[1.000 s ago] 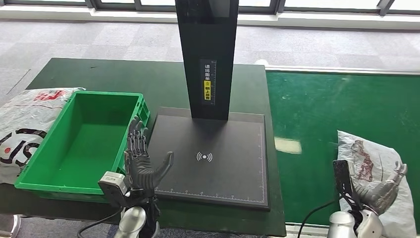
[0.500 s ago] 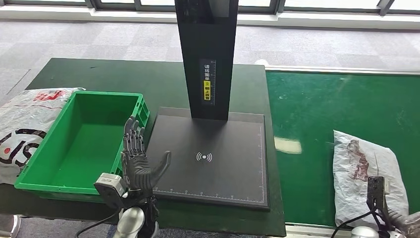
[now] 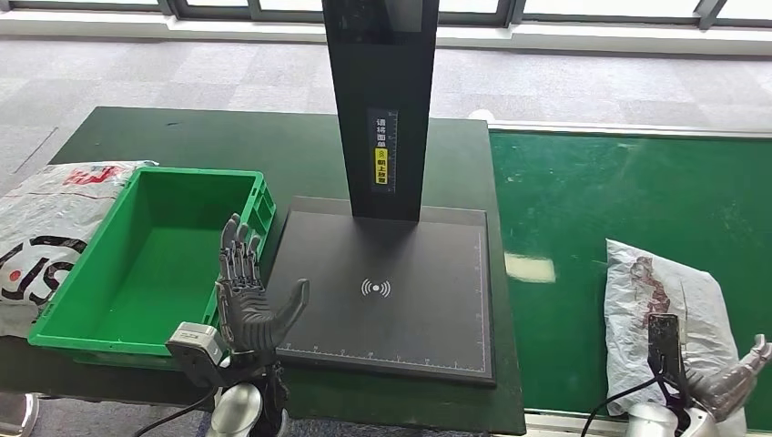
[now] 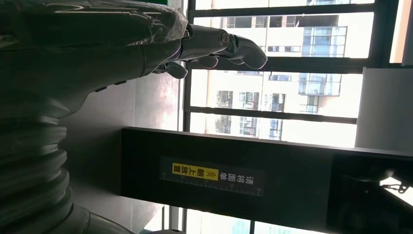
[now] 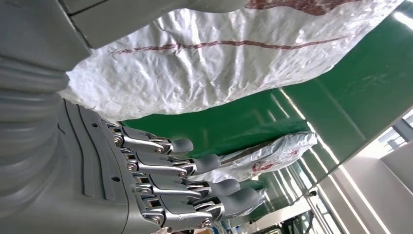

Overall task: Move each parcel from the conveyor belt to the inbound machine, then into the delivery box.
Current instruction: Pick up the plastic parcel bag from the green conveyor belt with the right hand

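A white plastic parcel point(image 3: 669, 305) with red-brown print lies on the green conveyor belt point(image 3: 619, 191) at the right. My right hand point(image 3: 731, 386) sits at the parcel's near edge, low in the head view. In the right wrist view its fingers point(image 5: 195, 165) are stretched out beside the parcel point(image 5: 219, 63) and hold nothing. My left hand point(image 3: 246, 305) stands upright with fingers apart and empty, between the green delivery box point(image 3: 68, 314) and the inbound machine's black plate point(image 3: 428, 337). The left wrist view shows its fingers point(image 4: 224, 46) extended in the air.
The machine's black column point(image 3: 380, 109) rises at the back of the plate. A white printed bag point(image 3: 41, 228) lies on the dark table left of the box. The right wrist view shows another parcel point(image 5: 272, 153) farther along the belt.
My right hand has moved down and sideways at the parcel's near edge. The parcel has shifted slightly left. My left hand has drifted a little left.
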